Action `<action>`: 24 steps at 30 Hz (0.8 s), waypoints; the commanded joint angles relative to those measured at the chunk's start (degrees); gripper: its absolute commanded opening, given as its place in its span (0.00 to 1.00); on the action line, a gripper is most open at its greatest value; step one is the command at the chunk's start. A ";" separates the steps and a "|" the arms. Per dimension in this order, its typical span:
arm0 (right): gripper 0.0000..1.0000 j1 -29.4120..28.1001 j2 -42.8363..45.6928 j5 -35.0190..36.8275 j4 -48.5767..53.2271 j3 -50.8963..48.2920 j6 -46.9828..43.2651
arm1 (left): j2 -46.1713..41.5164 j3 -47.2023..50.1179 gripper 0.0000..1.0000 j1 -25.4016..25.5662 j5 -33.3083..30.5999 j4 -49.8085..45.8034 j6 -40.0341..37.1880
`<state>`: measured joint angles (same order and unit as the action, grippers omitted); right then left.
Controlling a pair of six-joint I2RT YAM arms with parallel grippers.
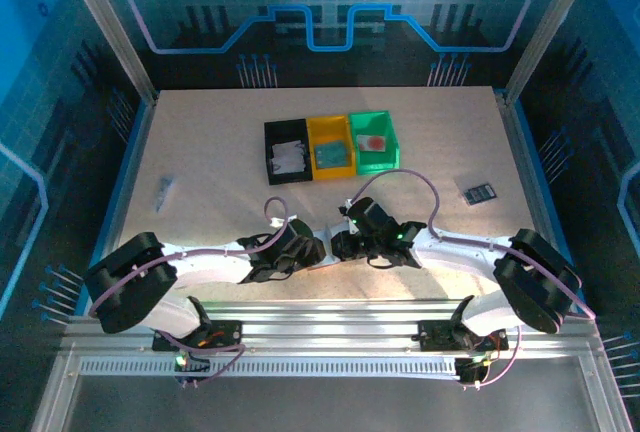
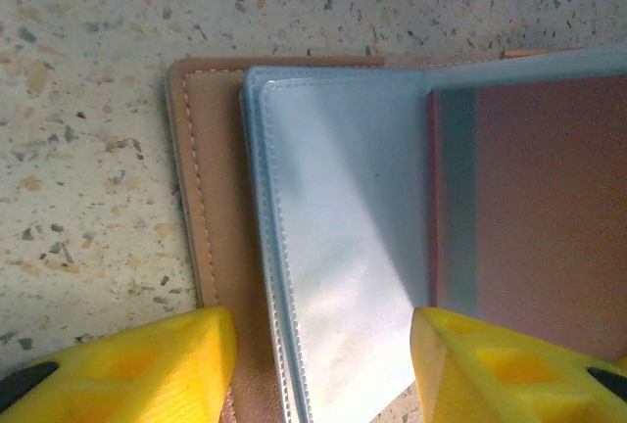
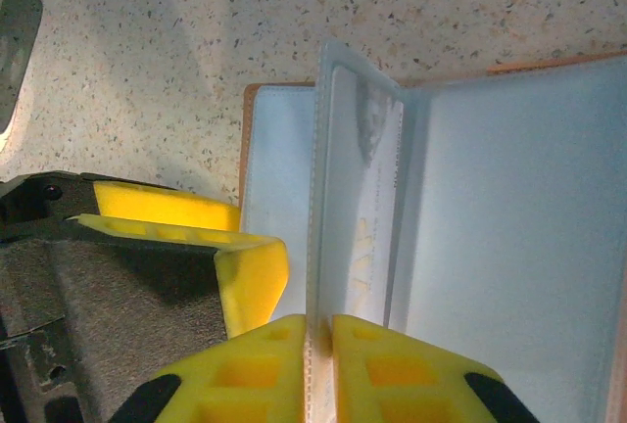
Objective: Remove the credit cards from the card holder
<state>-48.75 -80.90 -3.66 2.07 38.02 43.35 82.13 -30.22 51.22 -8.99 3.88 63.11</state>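
Both arms stretch low and inward to the card holder (image 2: 211, 178) lying open on the table (image 2: 88, 100), left gripper (image 2: 323, 335) tipped down over it with jaws apart astride its pockets, right gripper (image 3: 318, 333) pinching shut on its upright clear leaf

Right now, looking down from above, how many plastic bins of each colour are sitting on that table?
black bin: 1
yellow bin: 1
green bin: 1
Total: 3 bins
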 commanded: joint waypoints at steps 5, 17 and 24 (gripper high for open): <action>0.20 -0.58 -0.31 0.48 2.28 0.70 -0.23 | 1.19 2.43 0.52 -0.25 2.05 -2.16 0.62; 0.23 -0.61 2.38 3.21 5.92 1.61 -0.94 | 0.75 2.49 0.52 -0.33 1.88 -2.60 0.59; 0.24 -0.30 3.87 4.97 8.30 1.95 -1.25 | 0.54 2.45 0.52 -0.40 1.77 -2.58 0.51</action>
<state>-48.75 -78.00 -0.21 8.12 38.20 43.03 81.69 -29.80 51.11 -8.78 4.36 63.11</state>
